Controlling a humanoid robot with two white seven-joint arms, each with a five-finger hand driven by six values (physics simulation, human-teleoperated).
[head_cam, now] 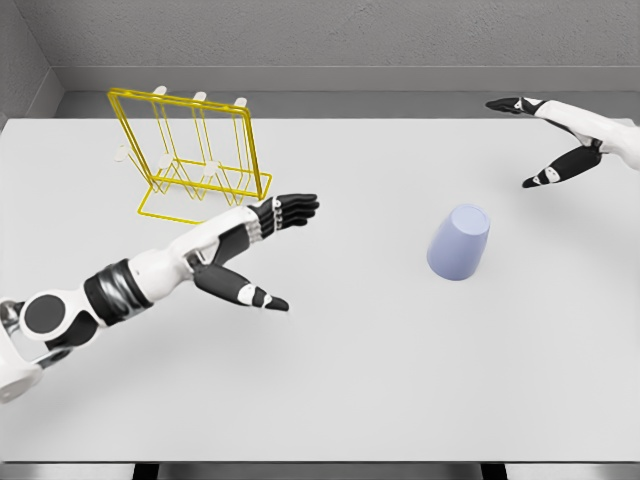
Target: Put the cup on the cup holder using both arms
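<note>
A pale lavender cup [459, 242] stands upside down on the white bench [380, 380], right of the middle, with nothing touching it. The yellow wire holder [196, 155] stands at the far left of the bench, its white-tipped pegs rising inside the frame. The left hand [262, 240] reaches in from the near left, hovering over the bench just near and right of the holder; its fingers [297, 208] are stretched out and released, pointing right, with the thumb angled down and toward the near side, holding nothing. It is well apart from the cup. The right hand [560, 135] comes in at the far right edge, also spread and released, one part pointing left along the far side and another angled down toward the cup. It too is apart from the cup, farther and to the right of it.
</note>
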